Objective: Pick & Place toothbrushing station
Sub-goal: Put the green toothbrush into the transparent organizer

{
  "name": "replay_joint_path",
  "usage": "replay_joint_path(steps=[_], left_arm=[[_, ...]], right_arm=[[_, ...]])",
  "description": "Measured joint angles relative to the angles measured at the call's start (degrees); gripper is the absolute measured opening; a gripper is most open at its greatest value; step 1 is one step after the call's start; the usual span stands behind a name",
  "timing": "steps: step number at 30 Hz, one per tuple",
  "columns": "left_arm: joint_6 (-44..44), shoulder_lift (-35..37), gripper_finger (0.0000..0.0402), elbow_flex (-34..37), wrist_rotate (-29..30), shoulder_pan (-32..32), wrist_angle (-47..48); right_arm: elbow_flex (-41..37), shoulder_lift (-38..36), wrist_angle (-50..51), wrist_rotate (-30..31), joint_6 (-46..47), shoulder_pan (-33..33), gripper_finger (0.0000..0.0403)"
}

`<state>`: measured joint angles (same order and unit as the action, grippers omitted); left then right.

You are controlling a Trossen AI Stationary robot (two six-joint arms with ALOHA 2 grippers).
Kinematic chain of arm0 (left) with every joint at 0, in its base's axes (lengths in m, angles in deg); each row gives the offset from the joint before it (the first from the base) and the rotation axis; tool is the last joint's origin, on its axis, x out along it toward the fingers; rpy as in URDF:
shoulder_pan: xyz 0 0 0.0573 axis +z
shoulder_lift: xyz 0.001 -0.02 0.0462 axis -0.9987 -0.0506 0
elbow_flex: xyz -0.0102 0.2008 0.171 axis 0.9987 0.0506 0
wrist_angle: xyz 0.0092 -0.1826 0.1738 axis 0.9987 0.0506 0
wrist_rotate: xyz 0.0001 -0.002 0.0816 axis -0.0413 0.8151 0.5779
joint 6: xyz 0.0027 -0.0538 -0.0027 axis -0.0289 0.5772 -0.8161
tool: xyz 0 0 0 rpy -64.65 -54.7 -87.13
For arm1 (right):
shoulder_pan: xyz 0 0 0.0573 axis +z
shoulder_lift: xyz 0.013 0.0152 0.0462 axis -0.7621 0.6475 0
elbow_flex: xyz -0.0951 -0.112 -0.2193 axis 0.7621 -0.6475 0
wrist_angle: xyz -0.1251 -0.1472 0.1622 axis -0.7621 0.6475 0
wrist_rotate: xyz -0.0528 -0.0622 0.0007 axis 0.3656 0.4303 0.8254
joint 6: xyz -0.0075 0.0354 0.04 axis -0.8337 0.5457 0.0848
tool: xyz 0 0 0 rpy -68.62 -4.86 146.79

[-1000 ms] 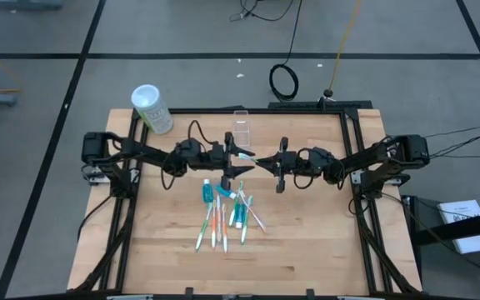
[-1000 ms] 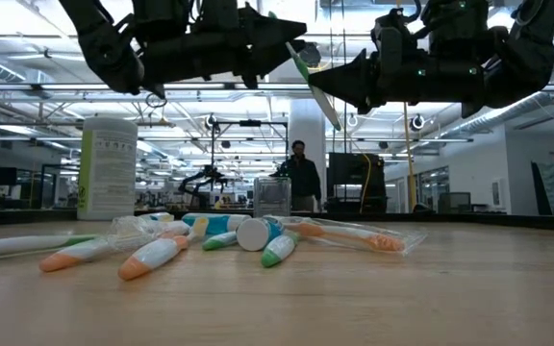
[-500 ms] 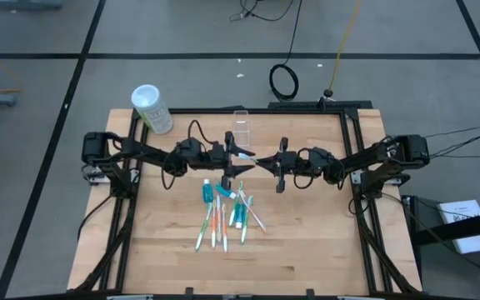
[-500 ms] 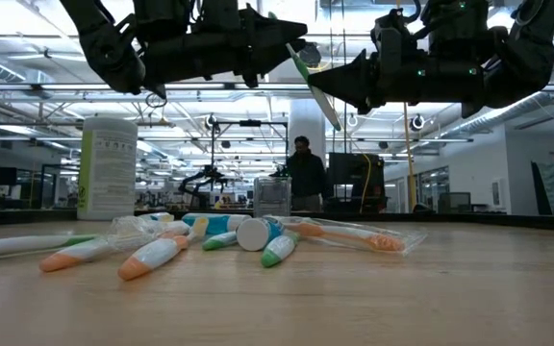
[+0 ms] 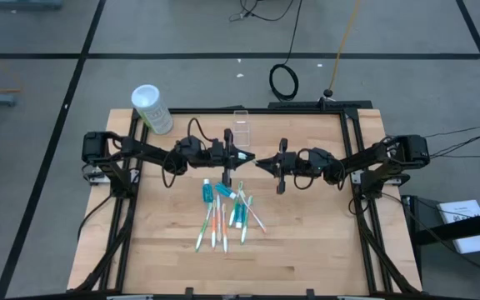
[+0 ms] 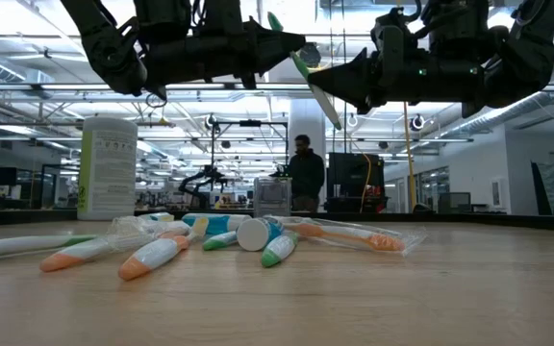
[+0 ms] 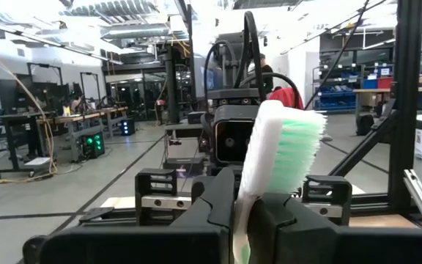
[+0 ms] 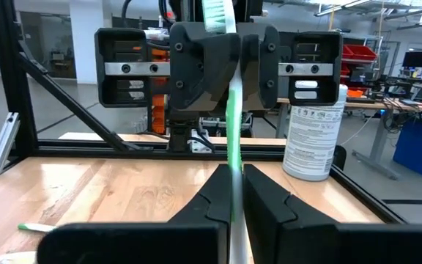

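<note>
Lying nearest in the low view, the loose pile of toothbrushes (image 6: 152,258) and blue toothpaste tubes (image 6: 221,224) waits on the table (image 6: 354,298), some still in a clear wrapper, spread flat where either arm can reach down for the next piece.

Above and behind that pile, one green toothbrush (image 6: 314,88) hangs in the air between the two arms, tilted, with both grippers clamped on it. The right gripper (image 8: 233,192) pinches the slim green handle with its fingers closed tight on it; the left gripper (image 7: 244,209) has its fingers closed on the neck just below the bristle head, which stands up past them in the left wrist view. Both arms meet tip to tip over the middle of the table in the high view (a two-handed grip like this looks like a handover, probably so the brush can be turned end for end before it is stood in the cup).

Farther back sits the clear plastic cup (image 5: 241,126), upright near the far edge, apparently empty. Beyond it at the far left corner stands the white canister (image 5: 152,108), which is no part of the job.
</note>
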<state>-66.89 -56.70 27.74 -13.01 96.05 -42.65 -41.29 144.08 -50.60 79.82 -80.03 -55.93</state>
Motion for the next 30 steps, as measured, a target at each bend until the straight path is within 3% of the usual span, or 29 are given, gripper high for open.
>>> replay_joint_path(steps=[4, 9, 14, 17, 22, 30], left_arm=[[1.0, 0.8, 0.0031, 0.0, 1.0, 0.8, 0.6], [1.3, 4.8, 0.0012, 0.0, 1.1, 3.8, 2.6], [1.7, 9.6, 0.0027, 0.1, 6.6, 7.8, 9.9], [0.6, 11.6, 0.0016, -2.7, 9.8, 11.0, 17.8], [-0.1, 11.6, 0.0015, -12.0, 9.5, 16.5, 34.6], [1.0, 9.2, 0.0011, -16.0, 6.9, 24.8, 39.3]], right_arm=[[0.0, 0.0, -0.1, 0.3, 1.7, -0.1, 0.0033], [0.0, 0.0, 0.3, 1.3, 4.1, -0.1, 0.0088], [0.1, 0.0, 1.1, 3.1, 4.2, -0.2, 0.0118], [0.0, 0.0, 2.6, 5.9, 4.3, -0.2, 0.0127], [0.0, 0.0, 3.5, 7.1, 4.3, -0.1, 0.0131], [0.0, 0.0, 4.1, 7.5, 4.1, 0.0, 0.0128]])
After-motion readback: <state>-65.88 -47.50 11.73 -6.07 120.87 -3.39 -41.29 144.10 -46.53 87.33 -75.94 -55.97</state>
